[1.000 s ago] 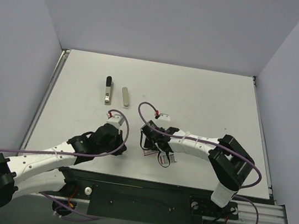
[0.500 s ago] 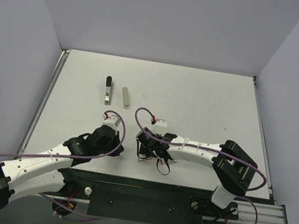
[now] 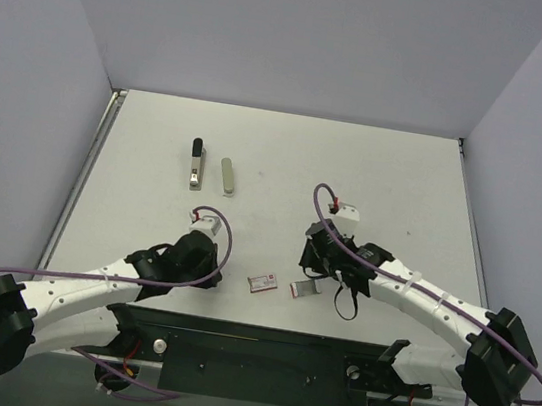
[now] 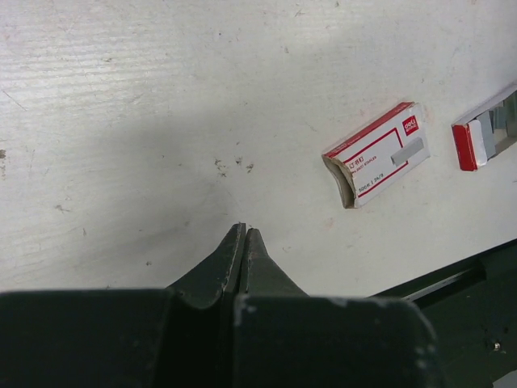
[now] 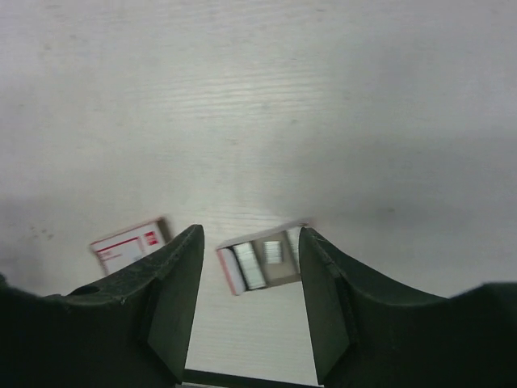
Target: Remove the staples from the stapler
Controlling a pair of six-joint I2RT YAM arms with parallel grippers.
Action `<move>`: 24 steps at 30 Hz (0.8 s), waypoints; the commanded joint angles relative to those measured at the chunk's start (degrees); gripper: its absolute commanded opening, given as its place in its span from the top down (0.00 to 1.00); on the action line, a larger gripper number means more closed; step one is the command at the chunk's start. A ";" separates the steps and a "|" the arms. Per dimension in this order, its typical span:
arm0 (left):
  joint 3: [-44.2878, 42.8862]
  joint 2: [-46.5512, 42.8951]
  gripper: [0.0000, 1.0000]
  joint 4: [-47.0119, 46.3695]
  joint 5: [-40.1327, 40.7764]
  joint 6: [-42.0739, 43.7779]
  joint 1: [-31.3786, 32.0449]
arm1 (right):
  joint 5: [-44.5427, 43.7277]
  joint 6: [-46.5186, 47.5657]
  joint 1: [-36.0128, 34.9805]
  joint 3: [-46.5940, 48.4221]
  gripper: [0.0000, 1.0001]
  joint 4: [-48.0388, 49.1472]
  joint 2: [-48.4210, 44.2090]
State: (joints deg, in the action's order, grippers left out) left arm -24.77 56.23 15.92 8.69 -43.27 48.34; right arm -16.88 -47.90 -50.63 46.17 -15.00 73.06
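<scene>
Plainly, lavender walls [image 3: 304, 36] enclose the scuffed white table [image 3: 405, 182]; left fingers [image 4: 229, 260] closed, right fingers [image 5: 174, 299] parted, both empty.

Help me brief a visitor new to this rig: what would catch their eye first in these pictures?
Probably the red-and-white box and the open tray beside it, lying apart at the near edge of the table, between the two arms. The right arm has its jaws open close by the tray, while the left arm has its jaws shut. Farther back lie the stapler and a pale green object, side by side.
</scene>
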 commanded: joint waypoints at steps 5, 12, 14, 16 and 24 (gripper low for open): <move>-0.71 5.20 1.00 -7.13 -2.10 -0.24 0.27 | 2.90 8.00 8.52 -8.73 0.56 -5.47 -11.17; -2.38 8.72 1.00 -8.54 -3.15 0.11 0.27 | 8.44 8.61 12.92 -12.86 0.67 -3.90 -12.41; -2.65 9.43 1.00 -8.80 -3.15 0.20 0.27 | 10.02 8.53 13.28 -13.39 0.70 -3.02 -12.06; -2.91 10.22 1.00 -9.07 -3.24 0.37 0.27 | 11.43 8.52 13.54 -13.83 0.74 -2.05 -11.71; -2.56 11.89 1.00 -10.82 -4.03 0.20 0.35 | 16.18 8.26 15.39 -15.06 0.87 1.91 -8.55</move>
State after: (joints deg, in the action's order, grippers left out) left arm -25.50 67.61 8.75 5.52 -43.22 48.36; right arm -3.92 -39.92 -36.18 32.12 -15.31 63.18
